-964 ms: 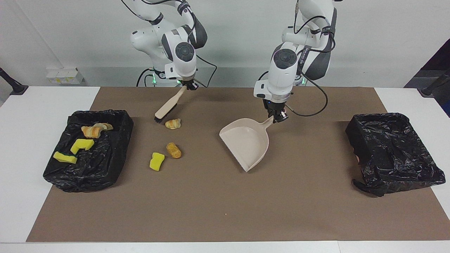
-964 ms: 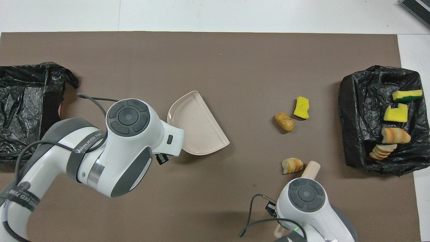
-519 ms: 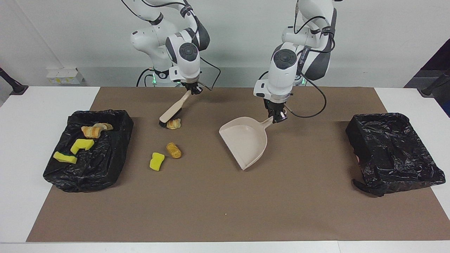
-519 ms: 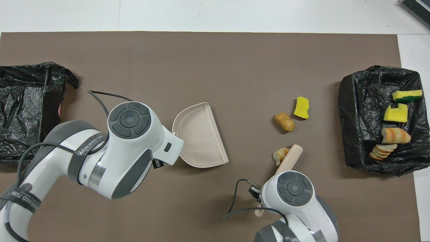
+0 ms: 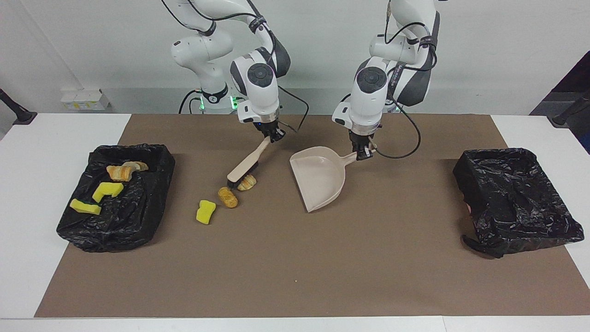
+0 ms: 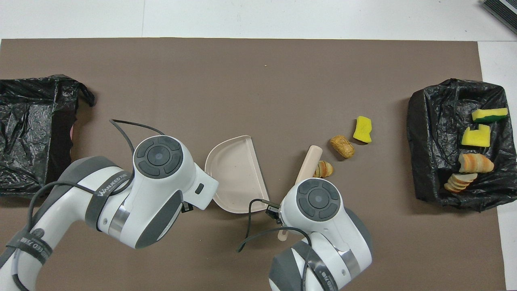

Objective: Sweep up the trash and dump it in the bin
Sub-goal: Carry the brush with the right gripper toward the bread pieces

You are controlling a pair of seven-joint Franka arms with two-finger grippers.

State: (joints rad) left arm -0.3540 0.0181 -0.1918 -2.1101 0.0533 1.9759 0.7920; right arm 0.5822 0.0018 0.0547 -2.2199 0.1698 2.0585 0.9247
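Bin at the right arm's end: I see a black-bagged bin [image 5: 115, 203] on the brown mat's [image 5: 295, 276] edge at the right arm's end, holding four bits of trash [image 5: 110, 189]: two yellow sponge pieces and two golden-brown bread-like chunks.

Loose trash: a bright yellow sponge piece [image 5: 205, 211] lies on the mat nearest that bin; beside it sits a golden-brown bread-like roll [image 5: 227, 197], and just beside that a striped bread-like chunk [image 5: 247, 183].

Right gripper: from my desk, the right gripper [image 5: 275, 135] is clamped shut on the handle of the beige brush with black bristles [image 5: 248, 163], which slants down so its bristles touch the striped chunk.

Dustpan: the beige plastic dustpan [image 5: 319, 177] sits mid-mat, its open mouth turned toward the loose trash, apart from the brush.

Left gripper: the left gripper [image 5: 362, 152] is closed tight on the dustpan's handle.

Bin at the left arm's end: a second black-bagged bin [image 5: 516, 198] stands at the mat's edge there, with no trash showing in it.
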